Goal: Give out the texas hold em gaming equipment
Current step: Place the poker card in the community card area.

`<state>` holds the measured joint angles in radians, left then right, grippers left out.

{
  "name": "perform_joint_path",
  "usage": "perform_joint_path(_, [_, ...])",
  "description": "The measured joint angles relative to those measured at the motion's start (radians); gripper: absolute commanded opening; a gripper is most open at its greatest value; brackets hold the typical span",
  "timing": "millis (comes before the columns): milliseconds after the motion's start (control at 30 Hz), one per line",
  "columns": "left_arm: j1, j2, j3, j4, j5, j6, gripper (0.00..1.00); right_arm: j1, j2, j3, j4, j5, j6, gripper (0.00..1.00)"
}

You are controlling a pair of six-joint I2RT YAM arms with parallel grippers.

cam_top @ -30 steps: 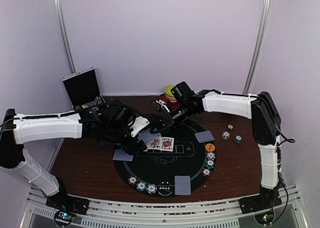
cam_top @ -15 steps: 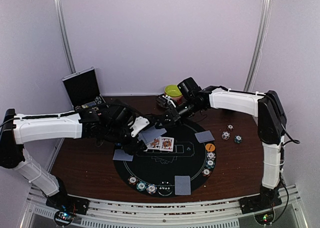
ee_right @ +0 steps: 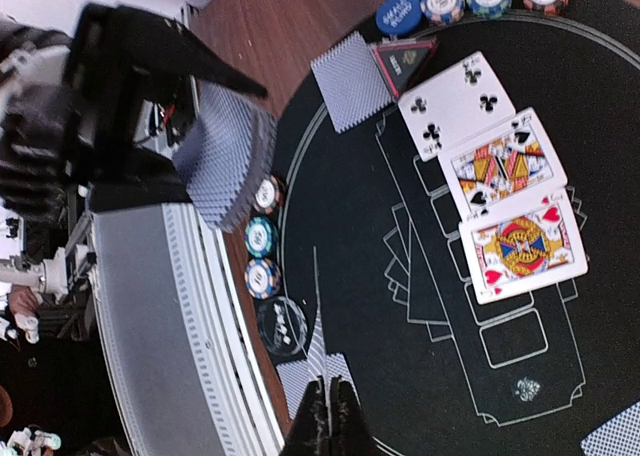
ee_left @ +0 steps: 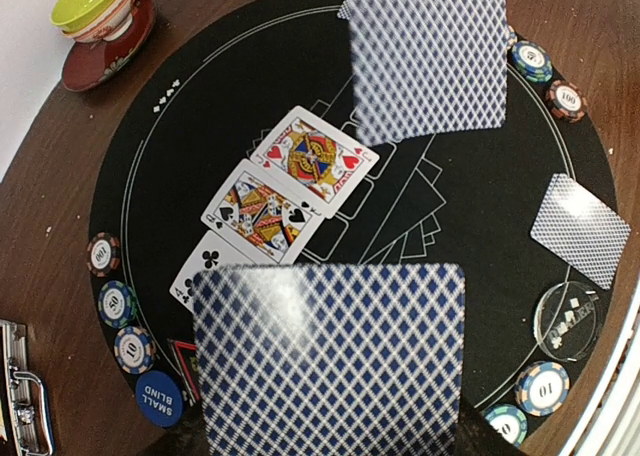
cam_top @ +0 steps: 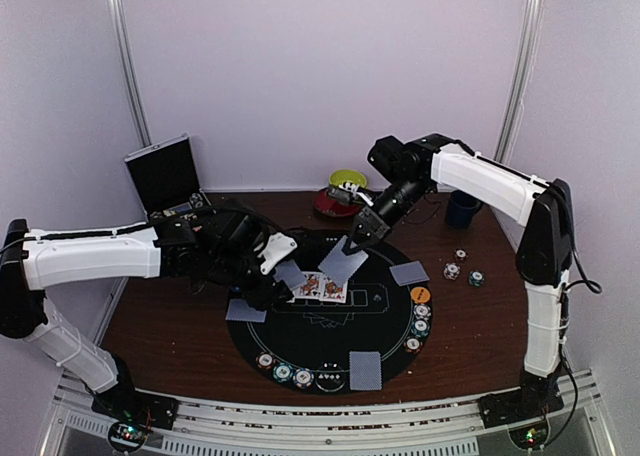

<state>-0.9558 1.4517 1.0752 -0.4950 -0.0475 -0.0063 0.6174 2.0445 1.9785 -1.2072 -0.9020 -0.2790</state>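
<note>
My left gripper is part open around a deck of blue-backed cards, held over the left side of the round black mat; the deck hides its fingers in the left wrist view. My right gripper is shut on a single face-down card, seen edge-on in its wrist view and hanging above the mat's far side. Three face-up cards lie in a row at the mat's centre. Single face-down cards lie at the left, right and near edge.
Striped chips line the mat's right rim and near rim; three more sit on the wood to the right. A blue small-blind disc and a clear dealer button lie on the mat. Behind stand a bowl on a red saucer, a dark mug and an open case.
My right gripper has closed on one card and drawn it away from the deck, up and to the right. The left arm and deck have stayed put.
</note>
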Motion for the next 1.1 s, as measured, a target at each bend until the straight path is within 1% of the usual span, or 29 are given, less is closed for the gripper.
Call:
perform_joint_path(133, [0.0, -0.001, 0.0, 0.0, 0.0, 0.0, 0.63, 0.0, 0.03, -0.008, -0.082, 0.077, -0.091, 0.0])
perform_joint_path(333, [-0.002, -0.005, -0.002, 0.0, 0.002, 0.0, 0.63, 0.0, 0.092, -0.007, -0.125, 0.182, -0.172, 0.0])
perform_joint_path(533, [-0.002, -0.009, -0.002, 0.0, 0.002, 0.0, 0.63, 0.009, 0.18, 0.01, -0.133, 0.28, -0.228, 0.0])
perform_joint_path(700, [-0.003, -0.012, -0.002, 0.0, 0.002, 0.0, 0.63, 0.024, 0.211, 0.019, -0.137, 0.338, -0.273, 0.0])
perform_joint_path(1100, [-0.006, -0.012, -0.002, 0.0, 0.002, -0.001, 0.63, 0.05, 0.298, 0.147, -0.142, 0.468, -0.326, 0.0])
